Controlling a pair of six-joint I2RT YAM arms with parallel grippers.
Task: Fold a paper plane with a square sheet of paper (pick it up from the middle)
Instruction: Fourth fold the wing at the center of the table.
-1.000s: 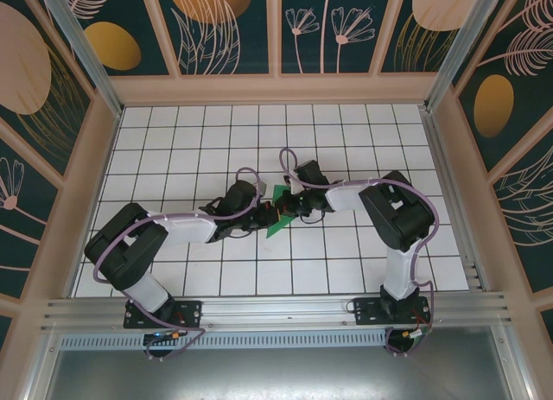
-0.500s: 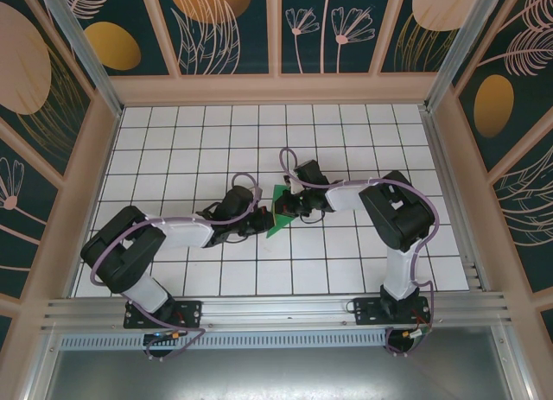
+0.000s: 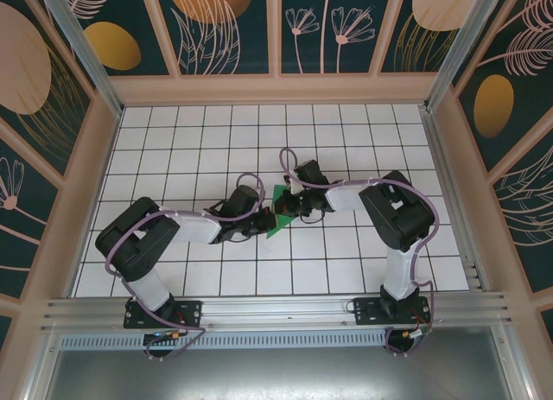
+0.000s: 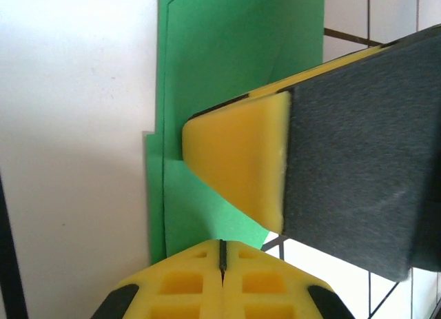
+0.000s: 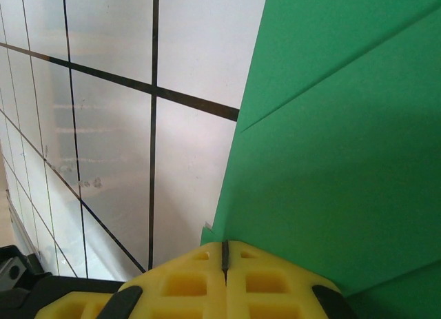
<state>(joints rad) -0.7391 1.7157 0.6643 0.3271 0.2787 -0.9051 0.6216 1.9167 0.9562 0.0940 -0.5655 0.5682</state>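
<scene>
The folded sheet of paper (image 3: pixel 276 194) lies flat on the tiled table (image 3: pixel 346 141), near its middle. The left gripper (image 3: pixel 266 220) sits at the sheet's left edge, the right gripper (image 3: pixel 285 208) upon its right half.

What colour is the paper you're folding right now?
The paper is plain bright green, creased, with no print. The right wrist view shows it best.

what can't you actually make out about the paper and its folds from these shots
- Top external: the green paper is small, mostly covered by the left tool and right tool; its outline is unreadable.
- Left wrist: the right tool's pad covers the creases; the top edge crops the paper.
- Right wrist: frame edges crop the paper; whether the shut tips pinch it is hidden.
</scene>
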